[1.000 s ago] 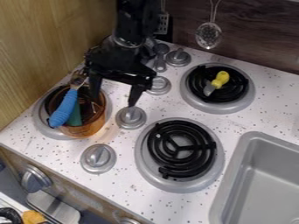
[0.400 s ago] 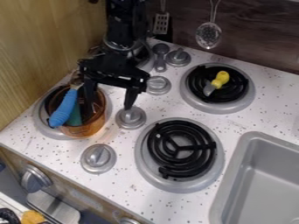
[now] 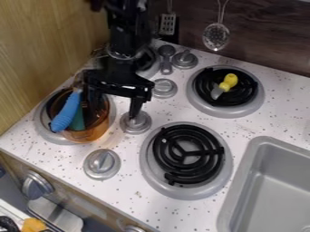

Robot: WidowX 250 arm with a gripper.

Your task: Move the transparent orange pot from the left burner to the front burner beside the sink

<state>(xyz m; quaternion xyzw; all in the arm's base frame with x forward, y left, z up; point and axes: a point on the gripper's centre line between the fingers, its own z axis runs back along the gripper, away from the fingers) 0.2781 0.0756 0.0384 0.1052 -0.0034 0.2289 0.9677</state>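
Jaws (image 3: pixel 113 111) shifted slightly left in view since earlier frame; spread apart, gripping nothing.
Copper pot (image 3: pixel 89 135) with blue-handled fork (image 3: pixel 65 114) under/left of jaws, one finger over pot; silver knob (image 3: pixel 135 122) at other fingertip, contact unclear; coil burner (image 3: pixel 187 155) right of jaws.
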